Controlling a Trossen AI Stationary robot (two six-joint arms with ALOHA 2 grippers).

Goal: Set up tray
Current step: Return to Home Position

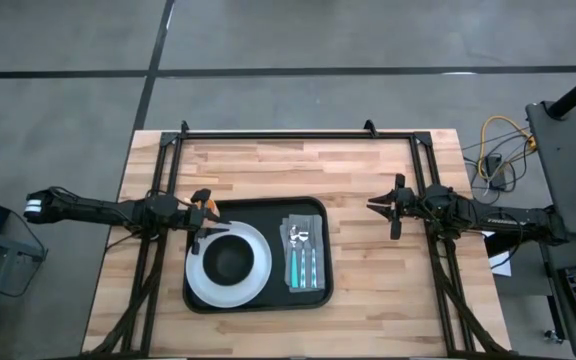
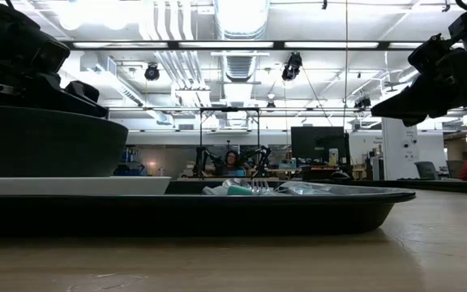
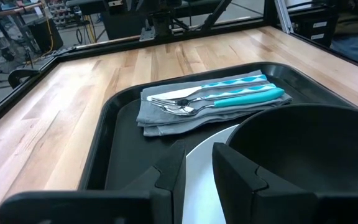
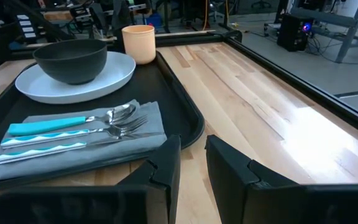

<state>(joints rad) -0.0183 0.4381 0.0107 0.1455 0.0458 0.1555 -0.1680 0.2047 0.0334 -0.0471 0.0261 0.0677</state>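
Left jaws: closest to the left wrist lens, fingers (image 3: 166, 180) a little spread, pinching nothing; hanging low over the plate's edge at the tray's left side.
Left arm (image 1: 98, 208): reaching in from the left edge of the desk.
Tray (image 1: 268, 210): black, low-rimmed, flat on the desk (image 1: 388, 290) around its middle, between the two arms.
Plate (image 1: 258, 282): white, round, lying on the tray's left half.
Bowl (image 1: 230, 260): dark, upright, sitting in the middle of the plate.
Cup (image 4: 138, 42): tan, upright, in the tray's corner at the top left of the high view, just beside the plate; partly hidden under the left arm from above.
Napkin (image 4: 73, 155): grey, folded, on the tray's right half, just beside the plate.
Cutlery: spoon (image 4: 73, 122), fork (image 4: 86, 132) and knife (image 4: 42, 152) side by side on the napkin, teal handles parallel, fork in the middle.
Right jaws: fingers (image 4: 160, 168) a little spread, empty; over bare desk to the right of the tray, apart from its rim.
Right arm (image 1: 508, 215): reaching in from the right edge of the desk.
Room behind: person (image 2: 232, 162) seated far beyond the desk in the low view.
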